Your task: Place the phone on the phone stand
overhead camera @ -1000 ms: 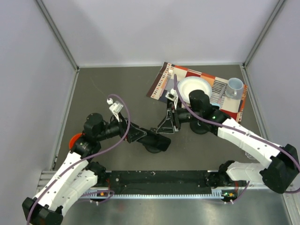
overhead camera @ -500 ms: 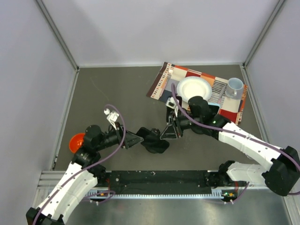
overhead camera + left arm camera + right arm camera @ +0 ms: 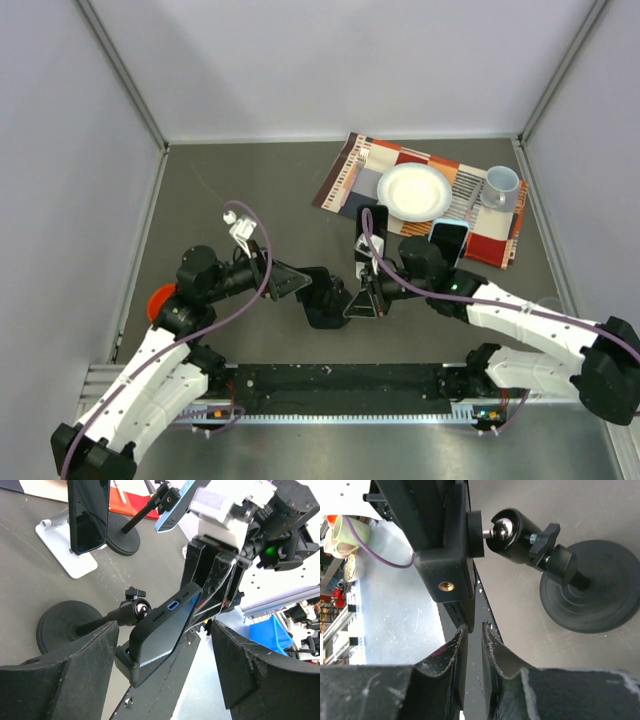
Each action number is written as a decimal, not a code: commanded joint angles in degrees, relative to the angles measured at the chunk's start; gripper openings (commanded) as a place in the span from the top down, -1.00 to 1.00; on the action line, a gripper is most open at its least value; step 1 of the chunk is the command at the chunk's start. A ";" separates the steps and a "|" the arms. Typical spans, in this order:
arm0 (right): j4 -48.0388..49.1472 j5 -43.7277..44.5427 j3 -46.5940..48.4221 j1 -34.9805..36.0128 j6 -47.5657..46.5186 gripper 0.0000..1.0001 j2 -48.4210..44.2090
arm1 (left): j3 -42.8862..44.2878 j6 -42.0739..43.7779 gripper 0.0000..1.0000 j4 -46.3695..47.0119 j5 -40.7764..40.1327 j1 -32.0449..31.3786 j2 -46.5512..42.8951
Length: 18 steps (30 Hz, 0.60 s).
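Observation:
A dark phone (image 3: 167, 625) sits in the black clamp (image 3: 445, 580) of a ball-head pole with a round base (image 3: 62, 625). My right gripper (image 3: 473, 630) is shut on nothing beside the clamp, and also shows from above (image 3: 362, 300). My left gripper (image 3: 164, 632) stands open, its wide jaws on either side of the clamp's lower end and clear of it. It sits just left of the pole in the top view (image 3: 300, 283). Behind them, the white phone stand (image 3: 67, 560) bears a second dark phone (image 3: 89, 515), standing upright.
A second black pole with a round base (image 3: 122, 540) carries a light-blue phone (image 3: 449, 240). A patterned placemat (image 3: 345, 175) at the back right holds a white plate (image 3: 413, 190) and a cup (image 3: 501, 186). A red object (image 3: 160, 298) lies at the left. The black rail (image 3: 340, 385) runs along the near edge.
My right gripper has come nearer and down beside the clamped phone, and its jaws have closed. My left gripper rose slightly, staying open.

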 commanded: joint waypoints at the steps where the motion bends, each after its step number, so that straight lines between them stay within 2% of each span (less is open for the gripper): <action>1: 1.98 2.00 3.65 0.48 -0.35 0.64 -1.99 | 0.39 2.41 -0.67 -1.55 -0.13 0.26 -3.78; 2: 1.36 1.73 4.35 0.48 -0.52 0.62 -1.90 | 0.47 3.37 -0.77 -3.73 -0.13 0.26 -4.49; 5: 0.39 0.33 4.71 0.48 -1.23 0.47 -2.17 | -0.23 4.96 -0.82 -6.03 1.18 0.26 -5.55; 6: 0.73 -0.72 4.79 0.57 -1.49 0.42 -2.17 | -1.19 5.22 -0.82 -5.95 1.36 0.26 -5.29; 10: 5.37 -4.60 3.83 0.57 0.17 0.40 0.37 | -3.48 5.05 -0.72 -1.83 0.57 0.26 -3.89; 18: 19.45 1.28 -3.81 3.12 8.42 0.79 1.70 | -2.43 3.47 -0.64 6.00 3.03 0.26 2.01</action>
